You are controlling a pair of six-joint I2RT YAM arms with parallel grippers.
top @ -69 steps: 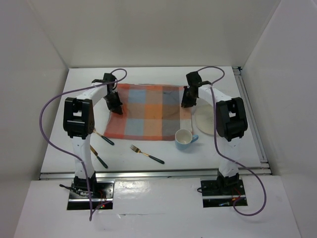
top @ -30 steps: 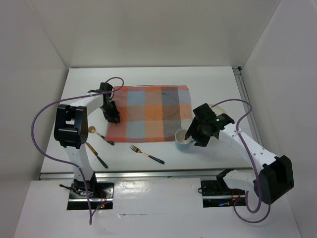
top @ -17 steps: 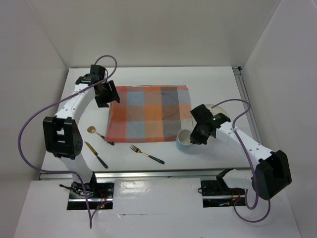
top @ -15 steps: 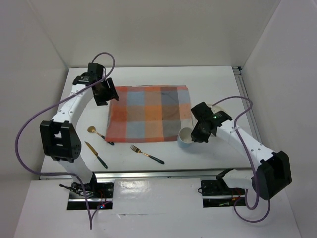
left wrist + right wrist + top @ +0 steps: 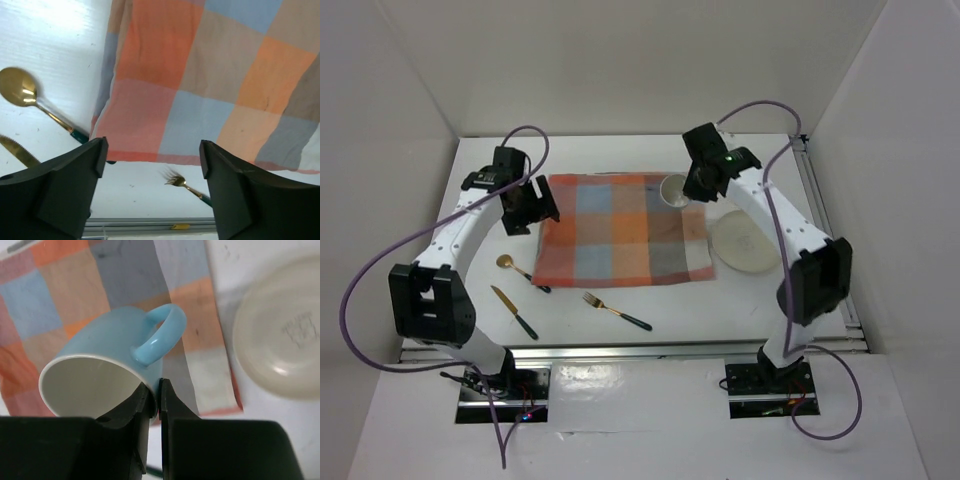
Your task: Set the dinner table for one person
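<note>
On the white dinner table (image 5: 770,160) lies an orange-and-blue checked cloth (image 5: 620,228). My right gripper (image 5: 692,185) is shut on the rim of a light blue cup (image 5: 673,190), held tilted above the cloth's far right corner. The wrist view shows the cup (image 5: 105,365) pinched by its wall next to the handle, between my right gripper's (image 5: 156,387) fingers. My left gripper (image 5: 530,205) hangs open over the cloth's left edge, holding nothing. From its wrist view, my left gripper (image 5: 152,150) looks down on the cloth (image 5: 200,75).
A cream plate (image 5: 743,243) sits right of the cloth, and the plate (image 5: 280,340) shows beside the cup. A gold spoon (image 5: 520,270), a knife (image 5: 515,312) and a fork (image 5: 617,311) lie near the front left. Aluminium rail (image 5: 630,348) runs along the near edge.
The right gripper closed on the cup at the cloth's near right corner, lifted it and carried it to the far right corner. The left gripper opened and shifted along the cloth's left edge.
</note>
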